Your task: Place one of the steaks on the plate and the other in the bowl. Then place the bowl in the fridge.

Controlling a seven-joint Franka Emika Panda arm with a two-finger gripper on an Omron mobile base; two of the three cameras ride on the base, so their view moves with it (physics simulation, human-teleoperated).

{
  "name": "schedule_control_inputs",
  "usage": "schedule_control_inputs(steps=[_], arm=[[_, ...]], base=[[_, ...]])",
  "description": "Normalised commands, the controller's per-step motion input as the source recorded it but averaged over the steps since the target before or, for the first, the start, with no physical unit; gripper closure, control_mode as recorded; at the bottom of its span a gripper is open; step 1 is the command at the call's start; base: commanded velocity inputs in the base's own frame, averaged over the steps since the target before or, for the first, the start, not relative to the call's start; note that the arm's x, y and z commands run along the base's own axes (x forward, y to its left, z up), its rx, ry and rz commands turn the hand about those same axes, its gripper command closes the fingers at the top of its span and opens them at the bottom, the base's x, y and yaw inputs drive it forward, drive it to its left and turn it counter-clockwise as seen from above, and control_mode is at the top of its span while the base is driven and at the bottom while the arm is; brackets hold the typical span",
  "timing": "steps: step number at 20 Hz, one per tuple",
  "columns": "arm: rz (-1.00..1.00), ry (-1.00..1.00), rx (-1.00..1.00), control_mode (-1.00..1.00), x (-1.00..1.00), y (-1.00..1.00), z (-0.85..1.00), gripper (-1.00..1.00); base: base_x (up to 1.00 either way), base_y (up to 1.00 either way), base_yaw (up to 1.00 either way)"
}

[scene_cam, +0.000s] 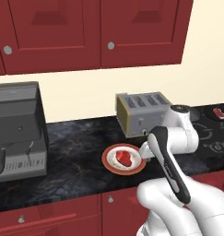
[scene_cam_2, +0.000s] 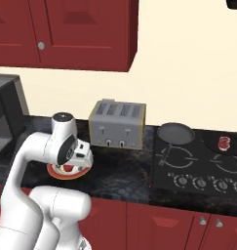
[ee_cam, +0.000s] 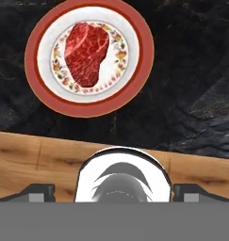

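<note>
Already plated, one steak (scene_cam: pixel 124 157) lies on the plate (scene_cam: pixel 109 162) at centre of the left base view; the second steak (scene_cam_2: pixel 223 142) sits at right of the right base view. Seen from the hand, the gripper (ee_cam: pixel 113 192) stands wide, empty. Soft, slick meat likely wants pinching across its narrow middle.

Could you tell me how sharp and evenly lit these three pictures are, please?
Hand view: sharp; the steak shows its marbling and the plate its dotted ring, with flat light and no glare. Left base view: softer, the same steak a red blur. Right base view: even light, the toaster casts little shadow.
</note>
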Motion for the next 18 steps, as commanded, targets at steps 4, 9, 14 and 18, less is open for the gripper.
schedule_control_inputs(steps=[4, 9, 14, 18], arm=[[0.00, 0.00, 0.00, 1.00, 0.00, 0.00, 0.00, -1.00], [0.00, 0.00, 0.00, 1.00, 0.00, 0.00, 0.00, -1.00], [0.00, 0.00, 0.00, 1.00, 0.00, 0.00, 0.00, -1.00], [0.00, 0.00, 0.00, 1.00, 0.00, 0.00, 0.00, -1.00]], base=[[0.00, -1.00, 0.00], [0.00, -1.00, 0.00], [0.00, -0.99, 0.00], [0.00, -0.85, 0.00]])
